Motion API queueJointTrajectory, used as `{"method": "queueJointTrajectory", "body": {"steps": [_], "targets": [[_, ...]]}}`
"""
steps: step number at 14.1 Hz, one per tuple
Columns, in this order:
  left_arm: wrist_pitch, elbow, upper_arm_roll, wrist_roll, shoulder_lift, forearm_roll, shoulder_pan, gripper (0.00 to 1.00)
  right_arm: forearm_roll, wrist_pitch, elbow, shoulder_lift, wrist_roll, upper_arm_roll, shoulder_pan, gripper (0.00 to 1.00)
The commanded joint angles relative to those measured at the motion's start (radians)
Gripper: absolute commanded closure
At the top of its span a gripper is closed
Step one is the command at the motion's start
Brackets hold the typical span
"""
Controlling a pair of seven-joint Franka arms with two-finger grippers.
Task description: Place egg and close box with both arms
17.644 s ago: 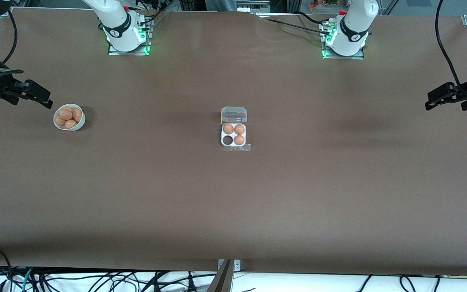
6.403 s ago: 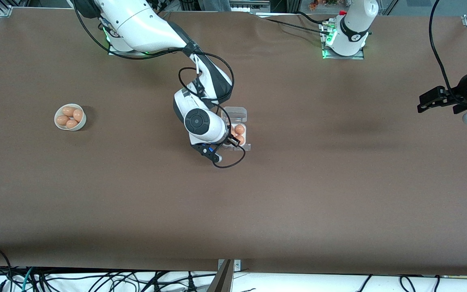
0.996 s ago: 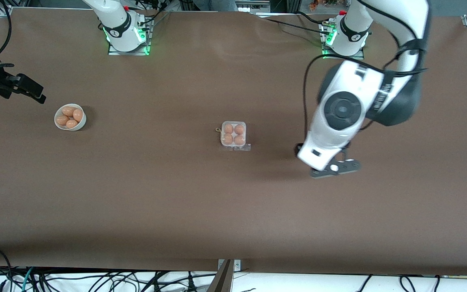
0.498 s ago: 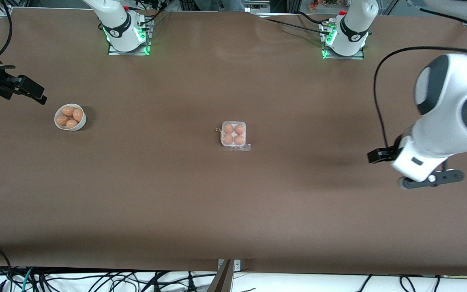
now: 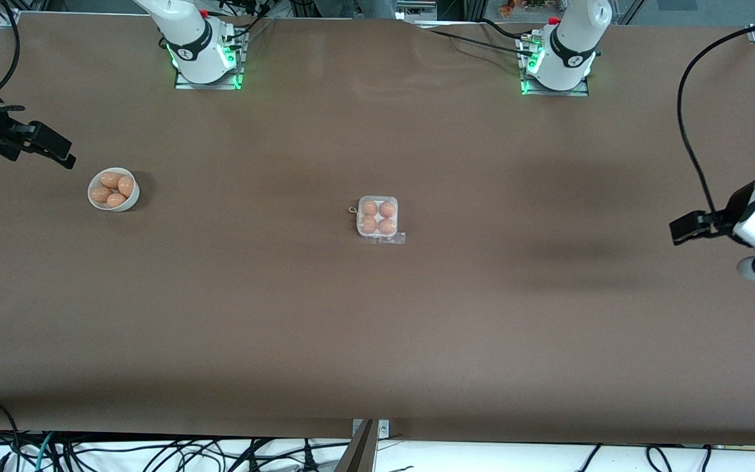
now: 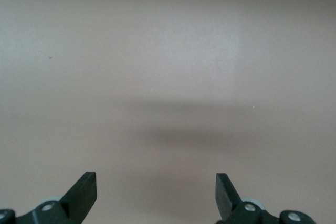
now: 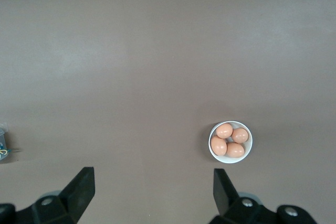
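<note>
Two white arms [image 5: 571, 46] are showing black bands, black cables trailing (bases glowing green), and black two-finger grippers [image 6: 156, 195].

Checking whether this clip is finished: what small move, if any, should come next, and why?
Probably none beyond parking. The box sits mid-table with its lid down and four eggs inside. The left hand hangs open and empty over the left arm's end of the table, the right hand open over the other end, above the bowl. I'd let the left arm settle.

Brown table [image 5: 377, 341] — closed box [image 5: 377, 217] mid-table, bowl [image 5: 113, 190] toward right arm's end
</note>
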Motion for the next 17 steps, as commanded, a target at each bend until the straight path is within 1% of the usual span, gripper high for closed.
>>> {"method": "queueJointTrajectory", "body": {"steps": [1, 2, 3, 5, 6, 8, 13, 17], "targets": [[0.061, -0.200, -0.006, 0.023, -0.145, -0.036, 0.005, 0.00, 0.002, -0.010, 0.008, -0.003, 0.001, 0.010, -0.011, 0.00], [0.089, -0.231, -0.007, 0.023, -0.160, -0.040, 0.019, 0.00, 0.002, -0.010, 0.008, -0.003, 0.001, 0.010, -0.011, 0.00], [0.100, -0.248, -0.012, 0.023, -0.170, -0.069, 0.034, 0.00, 0.002, -0.010, 0.008, -0.003, 0.001, 0.010, -0.011, 0.00], [0.106, -0.251, -0.012, 0.026, -0.171, -0.137, 0.059, 0.00, 0.002, -0.010, 0.008, -0.003, 0.001, 0.010, -0.011, 0.00], [0.123, -0.269, -0.012, 0.033, -0.182, -0.145, 0.060, 0.00, 0.002, -0.010, 0.008, -0.003, 0.001, 0.010, -0.011, 0.00], [0.173, -0.349, -0.012, 0.047, -0.232, -0.146, 0.057, 0.00, 0.002, -0.010, 0.007, -0.003, 0.001, 0.010, -0.011, 0.00], [0.163, -0.351, -0.014, 0.043, -0.282, -0.148, 0.056, 0.00, 0.002, -0.010, 0.008, -0.003, 0.001, 0.010, -0.011, 0.00], [0.151, -0.351, -0.017, 0.043, -0.302, -0.146, 0.056, 0.00, 0.004, -0.010, 0.007, -0.003, 0.001, 0.010, -0.011, 0.00]]}}
